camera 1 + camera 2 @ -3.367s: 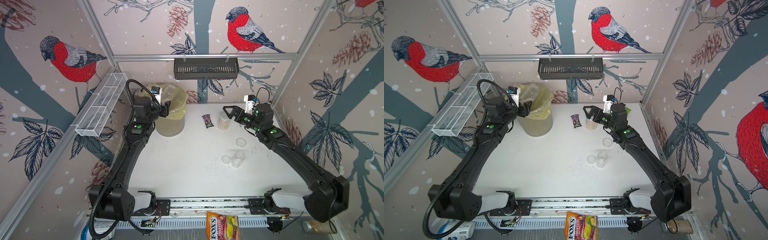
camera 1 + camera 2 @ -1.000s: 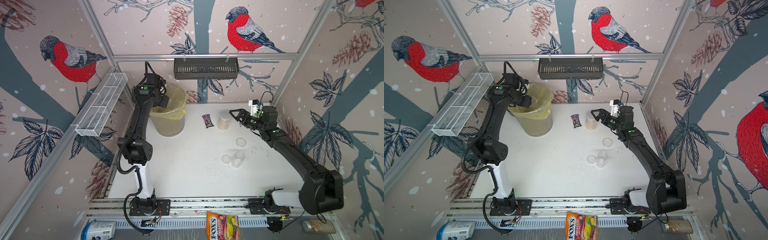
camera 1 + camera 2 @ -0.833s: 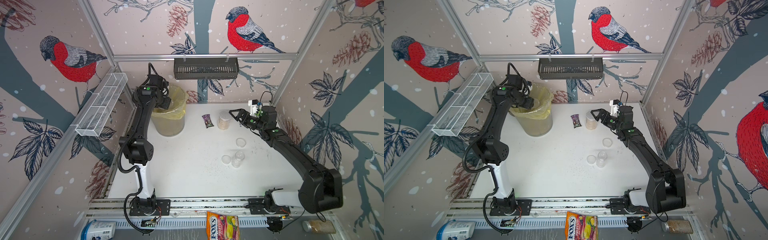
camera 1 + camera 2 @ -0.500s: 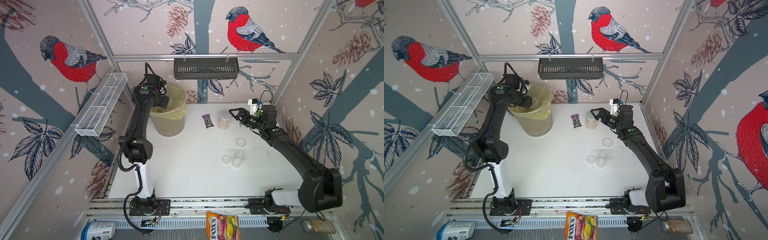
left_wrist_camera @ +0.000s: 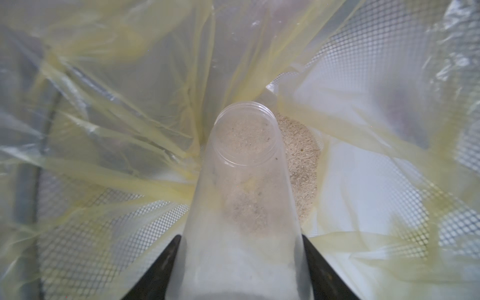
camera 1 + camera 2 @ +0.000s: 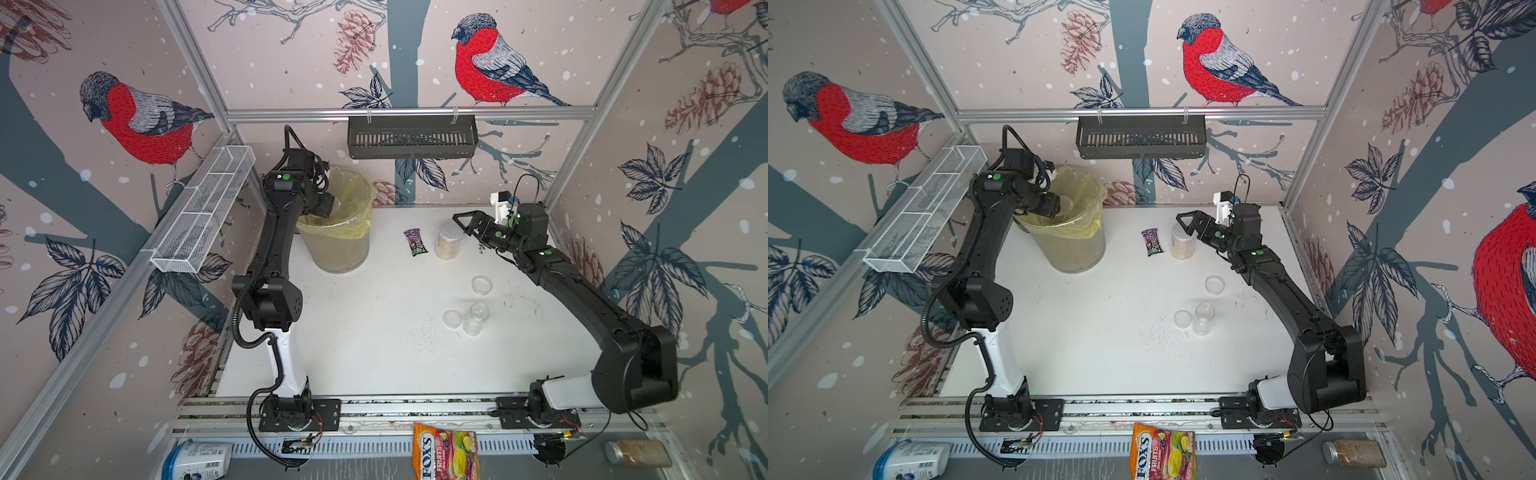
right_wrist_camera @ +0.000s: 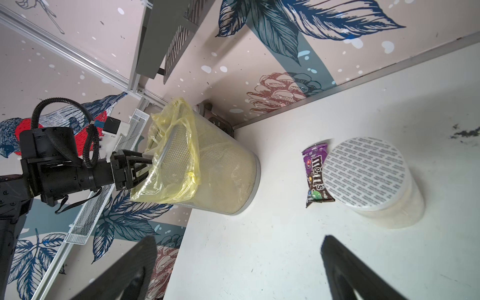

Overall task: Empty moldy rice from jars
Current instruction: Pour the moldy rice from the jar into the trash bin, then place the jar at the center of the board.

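Observation:
My left gripper [image 5: 240, 249] is shut on a slim clear jar [image 5: 244, 181], lidless and tipped mouth-down inside the yellow-lined bin [image 6: 336, 245]. A heap of moldy rice [image 5: 302, 166] lies in the bag below its mouth. Pale grains show through the jar wall. In both top views the left gripper [image 6: 328, 203] [image 6: 1057, 204] reaches over the bin rim. My right gripper [image 6: 467, 222] [image 7: 239, 241] hangs open and empty beside the wider jar [image 6: 449, 241] [image 7: 368, 179], which is full and has a dotted silver lid. Another slim jar [image 6: 476, 318] stands open on the table, with two clear lids [image 6: 482, 284] [image 6: 452, 318] nearby.
An M&M's packet [image 6: 415, 242] lies just left of the wide jar. Loose grains [image 6: 419, 332] speckle the table. A black basket [image 6: 411, 137] hangs on the back wall and a wire shelf [image 6: 203, 216] on the left. A candy bag [image 6: 446, 451], a tub [image 6: 197, 459] and a brown jar [image 6: 638, 453] lie beyond the front rail.
Since the earliest frames my left arm has come down and reached over the bin with the jar. In the last second it only wobbles slightly there. The right gripper stays open by the wide jar.

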{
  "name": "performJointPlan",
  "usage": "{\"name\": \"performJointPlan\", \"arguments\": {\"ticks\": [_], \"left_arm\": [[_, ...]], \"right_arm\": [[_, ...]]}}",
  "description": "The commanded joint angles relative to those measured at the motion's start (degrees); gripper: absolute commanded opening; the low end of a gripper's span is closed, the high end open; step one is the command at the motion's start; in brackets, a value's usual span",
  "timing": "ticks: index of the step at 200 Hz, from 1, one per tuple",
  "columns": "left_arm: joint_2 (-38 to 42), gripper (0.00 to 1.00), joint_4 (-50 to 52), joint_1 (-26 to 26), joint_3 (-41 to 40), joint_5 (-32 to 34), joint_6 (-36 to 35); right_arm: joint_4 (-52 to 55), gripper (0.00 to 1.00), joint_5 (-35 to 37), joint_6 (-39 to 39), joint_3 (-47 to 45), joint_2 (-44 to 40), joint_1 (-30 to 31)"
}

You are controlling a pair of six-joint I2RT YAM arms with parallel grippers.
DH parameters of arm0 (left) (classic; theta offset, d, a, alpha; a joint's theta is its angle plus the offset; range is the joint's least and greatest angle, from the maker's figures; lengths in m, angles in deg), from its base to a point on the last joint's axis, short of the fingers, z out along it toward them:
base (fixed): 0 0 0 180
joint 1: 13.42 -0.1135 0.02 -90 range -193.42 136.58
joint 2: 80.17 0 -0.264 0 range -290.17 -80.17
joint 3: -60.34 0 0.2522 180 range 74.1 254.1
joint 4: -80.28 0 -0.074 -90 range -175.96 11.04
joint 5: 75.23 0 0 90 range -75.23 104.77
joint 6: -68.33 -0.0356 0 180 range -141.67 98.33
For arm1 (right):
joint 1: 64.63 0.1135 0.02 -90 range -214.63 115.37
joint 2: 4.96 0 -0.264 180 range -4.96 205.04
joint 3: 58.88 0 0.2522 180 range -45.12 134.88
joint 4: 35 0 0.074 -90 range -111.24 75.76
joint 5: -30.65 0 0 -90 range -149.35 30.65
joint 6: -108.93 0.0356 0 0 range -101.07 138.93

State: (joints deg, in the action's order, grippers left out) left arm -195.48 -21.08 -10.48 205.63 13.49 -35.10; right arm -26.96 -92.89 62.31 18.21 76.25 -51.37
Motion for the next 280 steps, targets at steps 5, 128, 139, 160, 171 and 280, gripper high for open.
{"name": "performJointPlan", "arguments": {"ticks": [5, 128, 139, 160, 171, 280], "left_arm": [[2.1, 0.11, -1.3, -0.4, -2.0, -2.1, 0.7], [7.4, 0.07, -6.2, -1.6, -5.3, -11.2, 3.3], [9.5, 0.07, -8.5, -1.7, -7.6, -12.3, 3.8], [14.2, 0.07, -14.3, -1.8, -12.7, -14.4, 4.5], [17.4, 0.08, -18.6, -1.8, -16.7, -14.8, 4.5], [43.3, 0.09, -49.1, -2.0, -47.8, -26.6, 9.5]], "right_arm": [[0.1, 1.0, 0.5, -1.2, 0.7, 0.1, 0.4], [1.0, 1.0, 0.2, -2.3, 2.4, 0.7, 2.3], [2.7, 1.0, 0.8, -3.8, 3.8, 0.9, 3.0], [8.8, 1.0, 2.0, -9.4, 8.3, 2.0, 4.5], [10.4, 1.0, 2.0, -11.0, 9.8, 2.4, 4.9], [7.7, 1.0, -7.6, -15.2, 17.1, 3.4, 9.6]]}}
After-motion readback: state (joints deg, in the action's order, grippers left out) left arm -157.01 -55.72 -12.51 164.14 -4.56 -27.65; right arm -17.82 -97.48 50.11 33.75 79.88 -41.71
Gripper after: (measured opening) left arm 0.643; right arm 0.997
